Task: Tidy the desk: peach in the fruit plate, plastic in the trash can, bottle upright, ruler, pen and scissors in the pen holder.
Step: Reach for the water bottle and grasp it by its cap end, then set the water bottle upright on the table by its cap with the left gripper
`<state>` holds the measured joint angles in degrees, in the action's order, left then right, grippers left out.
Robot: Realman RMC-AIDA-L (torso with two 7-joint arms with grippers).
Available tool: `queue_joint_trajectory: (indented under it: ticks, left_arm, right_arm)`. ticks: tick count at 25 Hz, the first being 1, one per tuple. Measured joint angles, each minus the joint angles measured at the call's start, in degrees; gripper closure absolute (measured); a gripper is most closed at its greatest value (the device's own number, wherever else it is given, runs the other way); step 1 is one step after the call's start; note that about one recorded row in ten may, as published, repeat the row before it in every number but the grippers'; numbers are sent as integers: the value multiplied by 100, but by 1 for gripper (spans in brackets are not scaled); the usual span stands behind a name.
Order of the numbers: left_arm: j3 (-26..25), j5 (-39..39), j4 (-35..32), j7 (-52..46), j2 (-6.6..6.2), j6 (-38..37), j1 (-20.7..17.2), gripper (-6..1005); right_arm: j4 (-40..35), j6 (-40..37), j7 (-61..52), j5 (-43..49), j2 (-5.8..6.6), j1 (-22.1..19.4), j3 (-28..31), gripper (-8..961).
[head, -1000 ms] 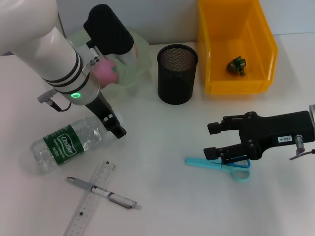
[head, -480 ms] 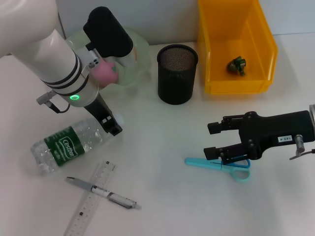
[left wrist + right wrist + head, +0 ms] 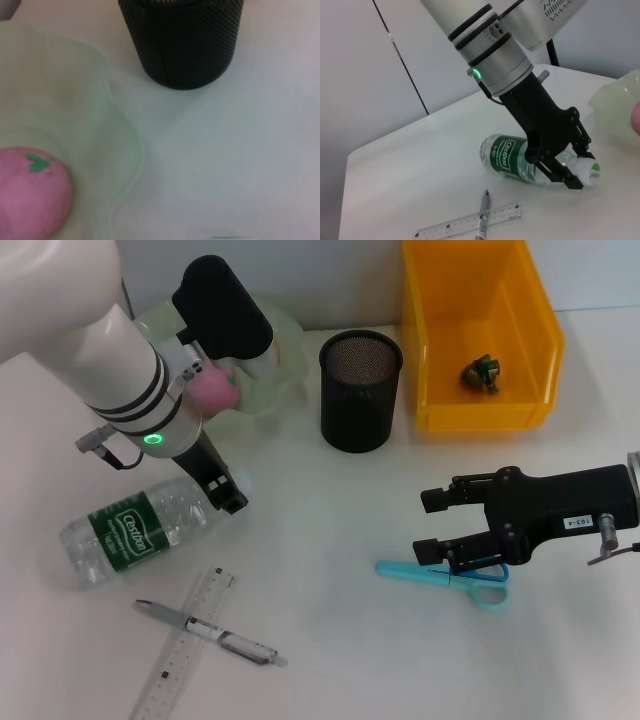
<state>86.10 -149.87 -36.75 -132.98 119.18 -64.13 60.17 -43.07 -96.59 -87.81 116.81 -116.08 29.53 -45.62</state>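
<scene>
Left gripper (image 3: 581,167) fingers open astride the lying bottle's (image 3: 135,533) cap, right gripper (image 3: 432,526) fingers spread above scissors (image 3: 445,575)

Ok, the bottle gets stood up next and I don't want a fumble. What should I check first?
1. Left gripper at the bottle's cap end: ok.
2. Bottle firmly held: cannot tell.
3. Bottle upright: not ok, it lies on its side on the desk.
4. Pen and ruler apart from the bottle: ok.
5. Right gripper away from the bottle, open over the scissors: ok.
</scene>
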Motion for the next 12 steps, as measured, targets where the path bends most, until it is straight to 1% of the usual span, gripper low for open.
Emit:
queue_joint_trajectory:
  ticks: [8, 12]
  left_arm:
    - [-23, 7, -126, -41, 0, -58, -34, 551]
    - [-47, 11, -463, -71, -9, -257, -178, 552]
  right_arm:
    - [0, 0, 0, 0, -3, 0, 0, 191]
    - [0, 0, 0, 0, 8, 0, 0, 193]
